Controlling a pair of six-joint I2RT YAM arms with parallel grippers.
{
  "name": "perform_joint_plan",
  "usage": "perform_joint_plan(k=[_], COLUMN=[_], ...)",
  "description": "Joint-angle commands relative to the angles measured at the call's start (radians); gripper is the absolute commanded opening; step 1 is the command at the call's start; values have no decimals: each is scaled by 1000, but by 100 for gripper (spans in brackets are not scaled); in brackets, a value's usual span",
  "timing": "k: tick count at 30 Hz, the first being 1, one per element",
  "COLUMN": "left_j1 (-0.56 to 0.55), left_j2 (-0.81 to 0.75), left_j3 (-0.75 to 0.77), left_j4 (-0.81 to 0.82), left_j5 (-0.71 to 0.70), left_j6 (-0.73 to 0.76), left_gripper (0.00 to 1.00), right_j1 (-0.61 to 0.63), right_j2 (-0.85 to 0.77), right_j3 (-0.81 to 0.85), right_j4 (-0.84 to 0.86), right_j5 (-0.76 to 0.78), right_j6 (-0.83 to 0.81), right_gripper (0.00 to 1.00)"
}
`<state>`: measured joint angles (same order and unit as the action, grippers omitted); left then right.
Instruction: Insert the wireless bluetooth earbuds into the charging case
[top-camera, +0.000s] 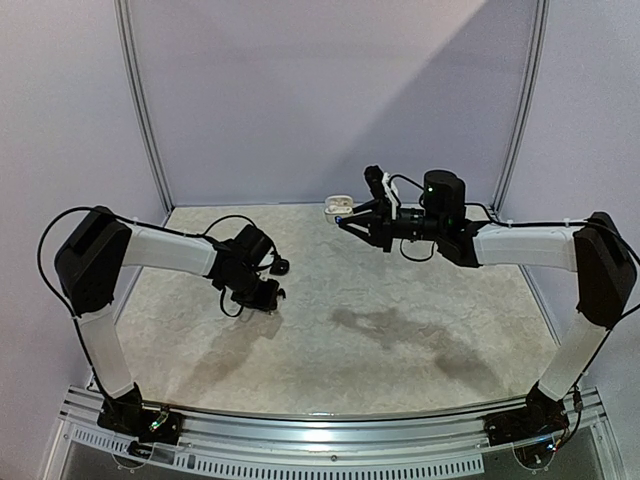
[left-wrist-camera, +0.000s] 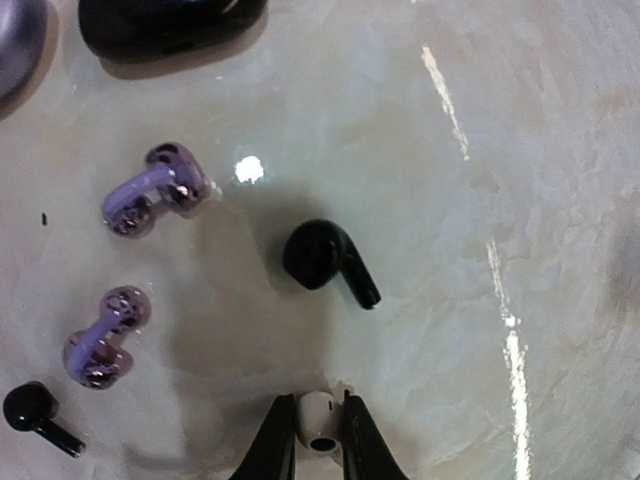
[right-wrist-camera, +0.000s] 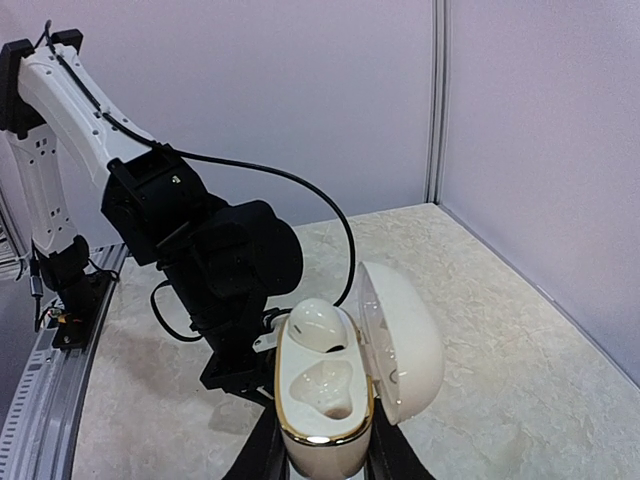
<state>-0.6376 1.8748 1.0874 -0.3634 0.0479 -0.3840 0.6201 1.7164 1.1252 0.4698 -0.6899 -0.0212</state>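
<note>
My left gripper (left-wrist-camera: 320, 425) is shut on a white earbud (left-wrist-camera: 318, 420), just above the table; it sits low at the left (top-camera: 262, 296). A black earbud (left-wrist-camera: 328, 258) lies ahead of it, another black one (left-wrist-camera: 35, 415) at the lower left, and two purple ones (left-wrist-camera: 152, 188) (left-wrist-camera: 103, 338) to the left. My right gripper (right-wrist-camera: 320, 455) is shut on an open white charging case (right-wrist-camera: 325, 395) with a gold rim, held in the air (top-camera: 340, 207). One white earbud (right-wrist-camera: 320, 325) sits in its far socket; the near socket (right-wrist-camera: 325, 388) is empty. The lid (right-wrist-camera: 405, 340) stands open at the back.
A black case (left-wrist-camera: 165, 22) and the edge of a purple case (left-wrist-camera: 15, 40) lie at the top left of the left wrist view. Walls close the back and sides of the table (top-camera: 400, 340). The left arm (right-wrist-camera: 200, 250) stands beyond the held case.
</note>
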Motion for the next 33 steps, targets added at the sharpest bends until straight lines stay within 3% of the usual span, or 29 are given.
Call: perform_joint_plan(k=[1,10,19,33], left_j1=[-59,-156,-207,-223], left_j2=[14,63,174,143], left_j3=[-16,34,116,63], left_j4=[-2,84,151,159], left_j5=[56,108,203,94], left_j6=[-65,-39,6,4], left_gripper=[13,7,8,44], right_j1=[-9,-11,-29,-39], right_j2=[-51,-105,-190,-211], right_j3=[-30,-95,-180,-184], right_j4=[-2,-12,-40,-59], right_j5=[4,13,22,21], right_j6=[-11,-36,-62,-81], right_gripper=[0,0,0,0])
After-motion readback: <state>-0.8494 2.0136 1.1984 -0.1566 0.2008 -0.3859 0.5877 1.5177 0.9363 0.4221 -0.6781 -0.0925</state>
